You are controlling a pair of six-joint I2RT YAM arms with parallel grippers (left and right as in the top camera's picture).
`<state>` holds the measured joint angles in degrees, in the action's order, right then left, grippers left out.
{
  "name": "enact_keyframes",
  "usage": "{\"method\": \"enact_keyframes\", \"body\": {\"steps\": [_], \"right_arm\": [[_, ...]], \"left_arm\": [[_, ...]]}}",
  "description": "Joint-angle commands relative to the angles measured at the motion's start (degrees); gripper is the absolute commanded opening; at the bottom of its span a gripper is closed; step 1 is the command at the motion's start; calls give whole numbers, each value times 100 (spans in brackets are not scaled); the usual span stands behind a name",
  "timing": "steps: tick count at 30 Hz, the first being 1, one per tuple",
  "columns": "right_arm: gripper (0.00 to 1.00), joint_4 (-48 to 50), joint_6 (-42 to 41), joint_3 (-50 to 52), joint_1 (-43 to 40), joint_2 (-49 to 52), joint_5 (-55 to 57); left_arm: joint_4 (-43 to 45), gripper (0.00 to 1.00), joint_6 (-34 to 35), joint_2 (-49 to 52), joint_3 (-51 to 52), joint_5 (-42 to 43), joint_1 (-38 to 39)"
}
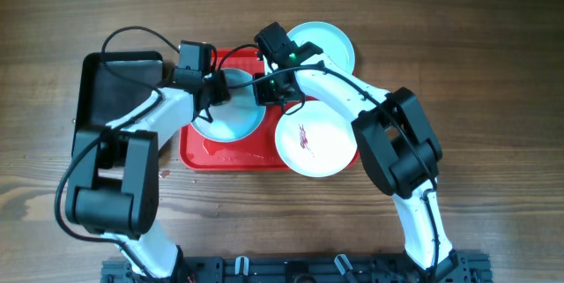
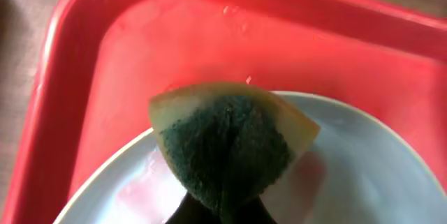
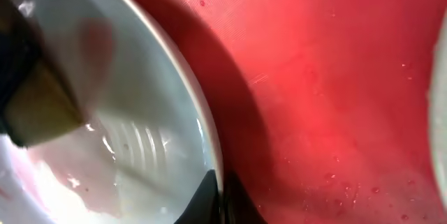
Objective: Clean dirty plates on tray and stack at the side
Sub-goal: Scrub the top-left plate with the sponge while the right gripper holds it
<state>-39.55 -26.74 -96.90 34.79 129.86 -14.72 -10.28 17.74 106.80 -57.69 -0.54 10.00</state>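
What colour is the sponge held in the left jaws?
The sponge is dark green with a yellow edge, clearest in the left wrist view.

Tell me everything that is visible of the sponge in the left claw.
The sponge is yellow foam with a dark green scouring face, folded into a wedge. The left claw pinches one end of it. It seems to press on the wet plate, which lies in the red tray and shows faint pink smears beside the sponge.
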Motion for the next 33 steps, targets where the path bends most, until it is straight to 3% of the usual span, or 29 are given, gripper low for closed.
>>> {"method": "enact_keyframes", "body": {"steps": [1, 4, 7, 15, 17, 22, 23, 29, 33], "right_arm": [[4, -13, 107, 98, 7, 214, 55], [4, -22, 109, 103, 7, 214, 39], [4, -17, 109, 105, 48, 216, -2], [4, 142, 105, 256, 136, 216, -85], [4, 142, 107, 256, 136, 216, -85], [4, 144, 109, 256, 136, 216, -85], [4, 144, 109, 256, 136, 216, -85], [4, 168, 107, 256, 133, 216, -87], [4, 173, 105, 256, 114, 216, -92]], "left_arm": [[662, 4, -186, 380, 37, -59, 28], [1587, 4, -186, 511, 37, -343, 186], [1886, 4, -184, 756, 37, -343, 339], [2769, 4, 2247, 925, 37, 22, 400], [2736, 4, 2518, 925, 37, 855, 400], [2568, 4, 2514, 925, 37, 914, 398], [2516, 4, 2511, 925, 37, 719, 398], [804, 4, 2472, 859, 37, -3163, 400], [105, 4, 2470, 588, 35, -3388, 387]]}}
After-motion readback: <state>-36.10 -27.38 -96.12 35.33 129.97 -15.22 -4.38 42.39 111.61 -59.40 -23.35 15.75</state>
